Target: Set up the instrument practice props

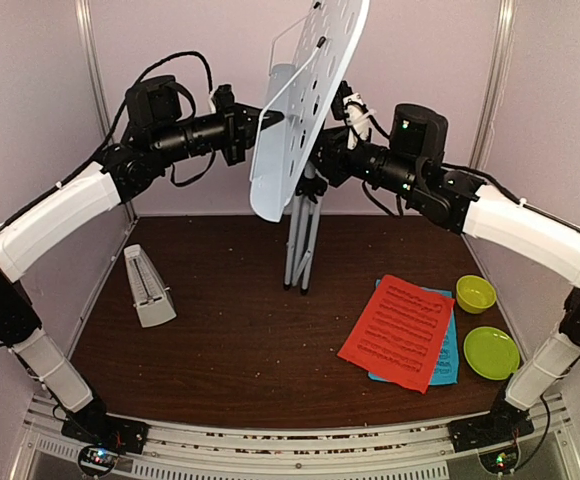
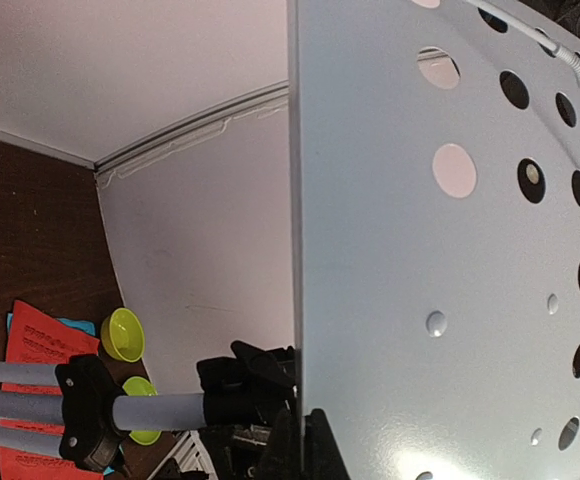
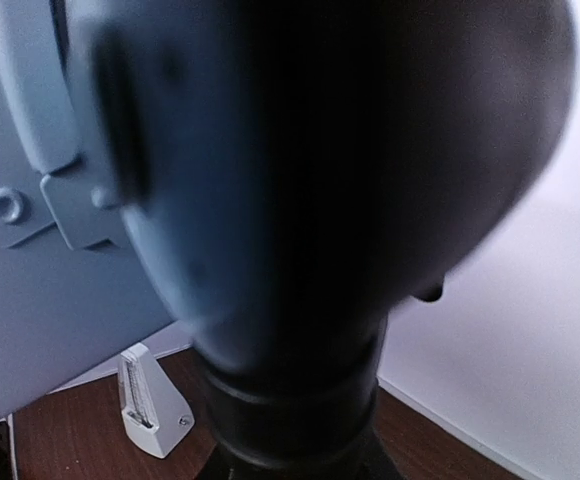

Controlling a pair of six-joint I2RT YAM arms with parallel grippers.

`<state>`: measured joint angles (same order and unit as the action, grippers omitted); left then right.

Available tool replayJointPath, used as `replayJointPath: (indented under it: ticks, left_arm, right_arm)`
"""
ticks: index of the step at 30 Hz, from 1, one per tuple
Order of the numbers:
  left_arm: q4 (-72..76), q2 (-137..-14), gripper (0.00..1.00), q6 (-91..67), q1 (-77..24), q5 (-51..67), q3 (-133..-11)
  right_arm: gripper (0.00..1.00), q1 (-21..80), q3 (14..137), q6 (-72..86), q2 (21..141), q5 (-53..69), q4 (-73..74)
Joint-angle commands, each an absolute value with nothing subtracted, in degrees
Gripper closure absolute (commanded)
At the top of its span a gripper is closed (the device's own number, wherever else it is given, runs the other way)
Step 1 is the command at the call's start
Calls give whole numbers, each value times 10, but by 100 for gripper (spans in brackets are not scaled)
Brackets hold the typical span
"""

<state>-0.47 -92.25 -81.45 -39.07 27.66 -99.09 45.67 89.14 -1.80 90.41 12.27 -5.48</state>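
The pale-blue perforated music-stand desk point(image 1: 305, 100) stands tilted on its silver tripod point(image 1: 300, 245) at the back middle. My left gripper point(image 1: 270, 118) is shut on the desk's left edge; in the left wrist view its fingers point(image 2: 288, 452) pinch the thin edge of the desk point(image 2: 450, 250). My right gripper point(image 1: 330, 160) is behind the desk, shut around the stand's black joint point(image 3: 300, 250), which fills the right wrist view, blurred. The pale-grey metronome point(image 1: 148, 287) stands at the left. The red page point(image 1: 398, 330) lies on the blue page point(image 1: 448, 365) at the right.
A lime-green bowl point(image 1: 475, 293) and a lime-green plate point(image 1: 491, 352) sit at the right edge beside the pages. Pale walls close in the back and both sides. The metronome also shows in the right wrist view point(image 3: 150, 400).
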Motion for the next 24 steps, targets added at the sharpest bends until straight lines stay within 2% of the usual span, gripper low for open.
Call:
replayJointPath:
  ticks: [1, 4, 5, 9, 14, 17, 21, 24]
  left_arm:
    - [235, -856, 100, -834, -400, 287, -1011]
    - [233, -853, 100, -821, -400, 283, -1002]
    - [227, -852, 95, -814, -399, 280, -999]
    - [212, -852, 62, -793, -394, 279, -989]
    - [186, -822, 41, -746, -361, 279, -932]
    - [149, -760, 24, -668, -337, 234, -862]
    - [42, -674, 13, -514, -319, 130, -781]
    - [-28, -631, 10, -410, -319, 56, -735]
  right_arm:
    - [100, 461, 911, -5, 908, 103, -47]
    - [100, 461, 892, 7, 895, 118, -70]
    - [100, 460, 887, 9, 891, 125, -78]
    - [100, 458, 877, 21, 879, 143, -96]
    - [100, 446, 873, 39, 860, 151, -106]
    - [100, 440, 871, 54, 848, 146, -111]
    - [100, 438, 878, 71, 835, 124, -104]
    - [100, 437, 885, 84, 828, 92, -93]
